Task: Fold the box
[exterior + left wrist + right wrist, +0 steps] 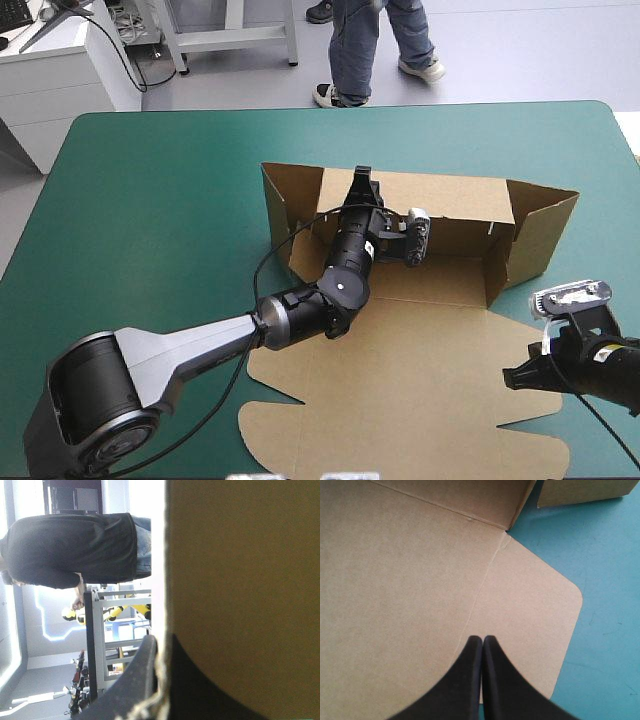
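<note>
The brown box (430, 340) sits mid-table with its back and side walls raised and its lid flat toward the near edge. My left gripper (362, 183) reaches across the box floor to the top of the back wall. In the left wrist view the board (240, 580) stands between the two black fingers, so the left gripper (162, 641) is shut on the wall's edge. My right gripper (514, 380) hovers over the lid's near right part. In the right wrist view the right gripper (483, 639) is shut with nothing in it, just above the lid's rounded corner flap (530, 610).
The box's right side wall (545, 230) splays outward over the teal-green cover (150, 200). Teal-green cover (605, 580) also shows beside the lid flap, under the right gripper's outer side. The table's right edge lies close to the right arm.
</note>
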Tool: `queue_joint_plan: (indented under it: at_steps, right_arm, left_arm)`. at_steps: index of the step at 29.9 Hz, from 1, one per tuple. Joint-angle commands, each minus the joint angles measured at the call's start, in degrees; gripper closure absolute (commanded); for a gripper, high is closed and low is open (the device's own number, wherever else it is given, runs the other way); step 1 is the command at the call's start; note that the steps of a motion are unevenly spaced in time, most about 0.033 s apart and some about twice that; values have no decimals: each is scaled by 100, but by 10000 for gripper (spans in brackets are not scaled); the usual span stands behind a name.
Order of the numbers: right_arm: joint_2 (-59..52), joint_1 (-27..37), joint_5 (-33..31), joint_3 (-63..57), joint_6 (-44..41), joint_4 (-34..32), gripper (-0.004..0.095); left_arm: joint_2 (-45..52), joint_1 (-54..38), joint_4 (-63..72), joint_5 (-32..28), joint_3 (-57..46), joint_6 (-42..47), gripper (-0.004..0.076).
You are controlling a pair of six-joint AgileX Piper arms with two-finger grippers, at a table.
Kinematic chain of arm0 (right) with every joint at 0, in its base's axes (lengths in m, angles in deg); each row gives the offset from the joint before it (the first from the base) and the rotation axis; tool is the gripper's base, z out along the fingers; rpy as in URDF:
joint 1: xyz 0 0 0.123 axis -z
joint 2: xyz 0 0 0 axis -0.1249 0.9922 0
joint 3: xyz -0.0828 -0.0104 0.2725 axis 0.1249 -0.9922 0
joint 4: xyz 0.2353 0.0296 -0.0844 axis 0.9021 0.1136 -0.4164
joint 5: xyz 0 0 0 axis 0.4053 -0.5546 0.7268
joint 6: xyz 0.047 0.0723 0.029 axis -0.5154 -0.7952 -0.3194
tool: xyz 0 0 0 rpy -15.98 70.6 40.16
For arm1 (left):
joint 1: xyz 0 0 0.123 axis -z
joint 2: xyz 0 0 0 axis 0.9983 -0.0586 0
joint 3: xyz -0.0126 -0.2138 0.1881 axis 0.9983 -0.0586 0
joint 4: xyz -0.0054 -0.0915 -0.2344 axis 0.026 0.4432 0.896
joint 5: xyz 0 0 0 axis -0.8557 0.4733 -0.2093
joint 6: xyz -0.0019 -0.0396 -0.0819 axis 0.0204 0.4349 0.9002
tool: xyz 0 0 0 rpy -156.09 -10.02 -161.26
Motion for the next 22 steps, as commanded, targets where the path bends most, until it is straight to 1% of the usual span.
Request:
queue_joint_plan:
  at_steps: [1, 9, 11, 12, 14, 15, 16, 17, 18, 22]
  right_arm:
    - [-14, -13, 156, 129, 17, 117, 927]
    - [-14, -13, 156, 129, -1, 117, 919]
    - [-14, -13, 166, 129, -252, 117, 896]
    - [-14, -13, 166, 129, -402, 117, 867]
    - [-14, -13, 166, 118, -528, 132, 798]
    - [-14, -13, 166, 118, -567, 170, 743]
    - [-14, -13, 166, 118, -567, 218, 683]
    - [-14, -13, 166, 118, -580, 286, 603]
    - [-14, -13, 166, 118, -580, 338, 548]
    - [-14, -13, 166, 118, -580, 738, 289]
  left_arm:
    - [281, 43, -237, 79, 92, 125, 732]
    - [281, 43, -237, 90, 92, 125, 732]
    - [281, 43, -237, 90, 92, 125, 732]
    - [281, 43, -237, 90, 92, 125, 732]
    - [281, 43, -237, 90, 92, 125, 732]
    - [281, 43, -237, 90, 92, 125, 732]
    - [281, 43, -237, 90, 92, 125, 732]
    - [281, 43, -237, 90, 92, 125, 732]
    - [281, 43, -237, 90, 92, 125, 732]
    - [281, 43, -237, 90, 92, 101, 732]
